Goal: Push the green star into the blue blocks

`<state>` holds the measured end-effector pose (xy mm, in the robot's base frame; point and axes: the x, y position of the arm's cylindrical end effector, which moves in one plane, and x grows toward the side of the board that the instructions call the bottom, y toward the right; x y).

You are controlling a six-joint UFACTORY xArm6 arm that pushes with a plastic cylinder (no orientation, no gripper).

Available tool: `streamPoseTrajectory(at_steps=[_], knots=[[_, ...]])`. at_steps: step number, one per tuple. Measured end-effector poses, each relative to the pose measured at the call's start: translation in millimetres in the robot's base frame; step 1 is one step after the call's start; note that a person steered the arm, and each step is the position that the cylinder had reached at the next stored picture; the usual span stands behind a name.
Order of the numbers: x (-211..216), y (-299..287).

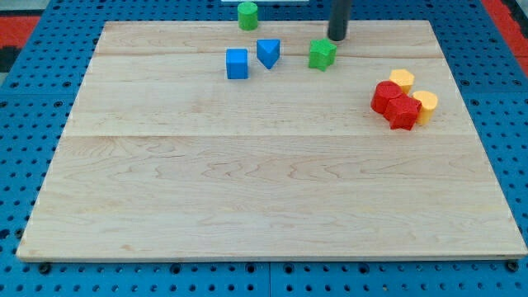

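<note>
While the green star (322, 54) sits near the board's (247, 181) top edge, my tip (337, 38) rests just beside it, at its upper right, close enough that I cannot tell whether the two are touching. I carry no jaws, so nothing is grasped; the rod only presses sideways. Left of the star lie the two blue blocks: a blue triangle (267, 52) nearest it, with a clear gap of bare wood between them, and a blue cube (237, 63) a little further left and slightly lower. The star has not yet met either one, so I judge the main push is still to do. From where I stand, a shove toward the view's left and slightly down should carry the star into the triangle. A green cylinder (247, 15) stands at the very top, above the blues and apart from them. Well off to the right, red blocks (394, 103) and yellow blocks (413, 91) huddle together, out of the way.
</note>
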<state>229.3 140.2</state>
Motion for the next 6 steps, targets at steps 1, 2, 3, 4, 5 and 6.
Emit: streamPoseTrajectory(at_steps=[1, 2, 3, 4, 5, 6], knots=[[13.3, 40.4], [48.5, 3.9], [41.9, -70.5], [45.3, -122.9], [87.5, -116.6], [127.0, -167.5]])
